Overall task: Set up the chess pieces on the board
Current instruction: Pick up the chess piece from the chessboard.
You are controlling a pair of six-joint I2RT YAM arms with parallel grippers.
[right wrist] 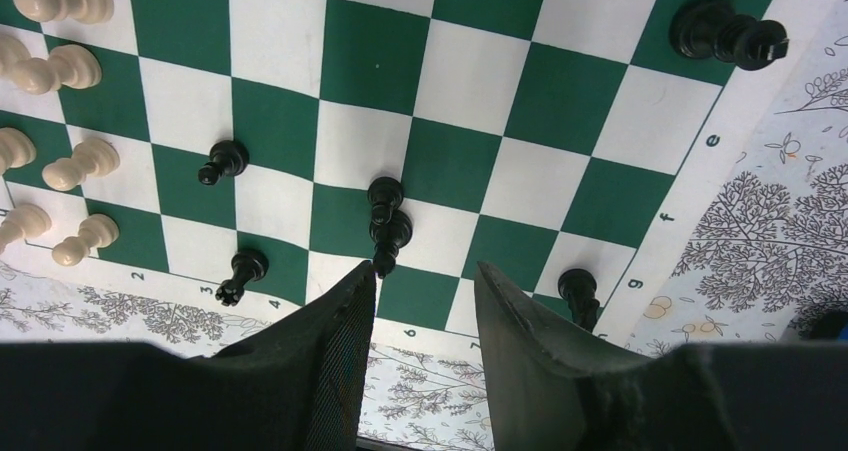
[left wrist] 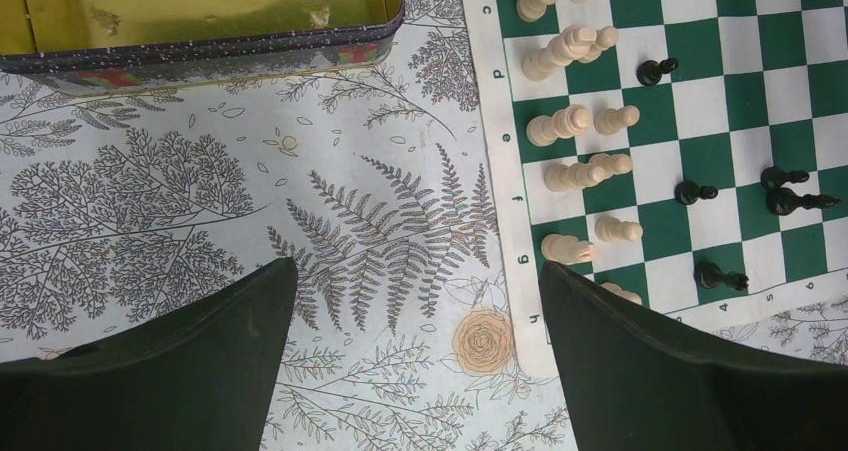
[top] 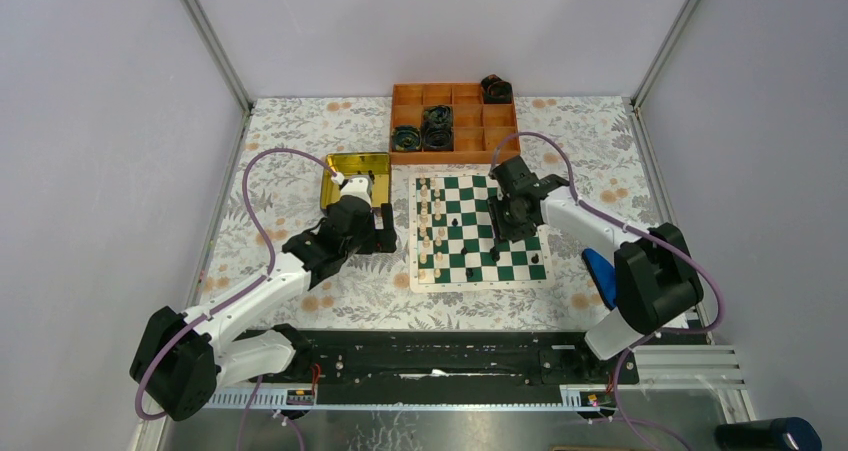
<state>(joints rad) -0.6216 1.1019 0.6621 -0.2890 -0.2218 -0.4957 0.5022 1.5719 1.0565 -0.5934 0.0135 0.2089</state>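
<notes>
The board (top: 470, 233) lies mid-table, green and white. Cream-white chess pieces (top: 432, 226) stand in two files along its left side; several black ones (right wrist: 222, 161) are scattered over the squares. My right gripper (right wrist: 425, 276) hovers over the board's right half (top: 508, 229), open, nothing between its fingers. Two black pieces (right wrist: 388, 221) stand close together just beyond its left fingertip (right wrist: 365, 276). Another black piece (right wrist: 578, 293) stands beside the right finger. My left gripper (left wrist: 418, 281) hangs wide open and empty over the floral cloth beside the board's left border (left wrist: 500, 171).
A shiny yellow tin (top: 355, 179) sits left of the board, just behind my left arm. An orange compartment tray (top: 470, 146) with dark cable coils stands behind the board. A blue object (top: 600, 271) lies right of the board by the right arm.
</notes>
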